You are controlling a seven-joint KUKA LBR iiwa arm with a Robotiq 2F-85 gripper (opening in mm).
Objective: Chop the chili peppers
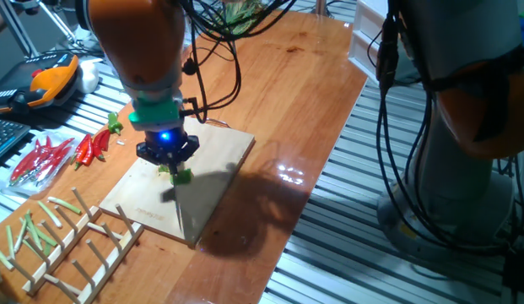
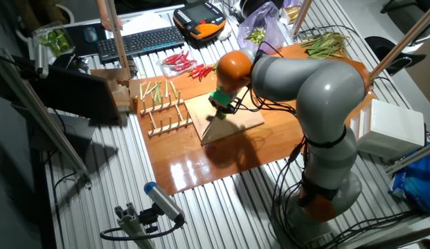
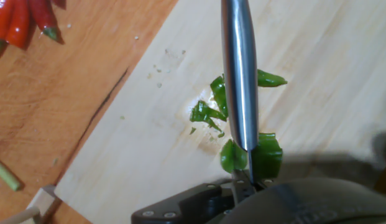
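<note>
Chili [image 3: 242, 134] in green pieces mid-board [image 3: 317, 74], scattered both sides of the knife [image 3: 239, 74]. Gripper [image 1: 167, 152] low over the board, blade fixed to it; clamped shut on the knife. Pieces likely light, glossy, slippery, soft-skinned, prone to skid or stick to steel. No call to grasp them: better pressed straight down through the thick curled pieces nearest the hand.

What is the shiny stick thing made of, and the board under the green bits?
The blade looks like polished metal, probably steel: it is grey and mirrors light along its length. The cutting board looks like pale unvarnished wood, with faint grain lines and a matte surface. The chili pieces are glossy green vegetable skin.
</note>
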